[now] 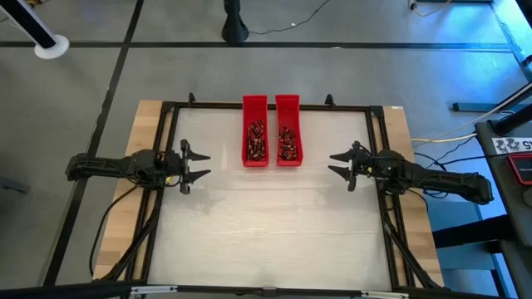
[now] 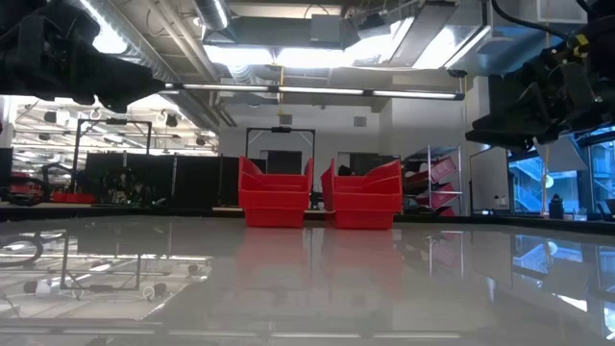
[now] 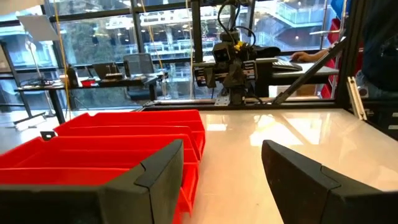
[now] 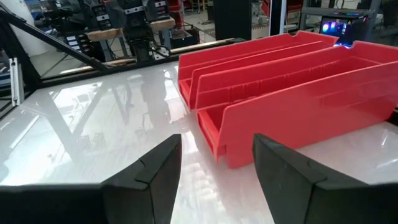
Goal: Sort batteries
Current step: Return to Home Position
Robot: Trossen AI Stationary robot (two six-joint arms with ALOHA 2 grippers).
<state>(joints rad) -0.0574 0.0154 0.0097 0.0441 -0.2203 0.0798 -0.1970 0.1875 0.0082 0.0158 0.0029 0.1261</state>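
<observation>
A large open workshop lies behind the worktop: the low view shows a ceiling of ducts and bright strip lights, dark racks along the back wall and shelving with more red bins. The left wrist view shows tall windows, desks with chairs, and a person's hand at a desk beyond the worktop. The floor is grey and crossed by dark lines. The worktop is a glossy white sheet that mirrors the lights, framed by black rails with bare wood along its left and right edges. The left arm lies level over the left edge and the right arm over the right edge. Their jaws point inward toward each other, raised off the surface and well apart from everything on it. The left jaws stand about half open and hold nothing, and so do the right jaws. Two long red trays sit side by side, touching or nearly so, at the middle of the far edge: the left tray and the right tray. The batteries are small dark cylinders with coppery ends. They lie heaped in the near half of each tray, one heap in the left tray and one in the right. In the low and wrist views the tray walls hide them.
</observation>
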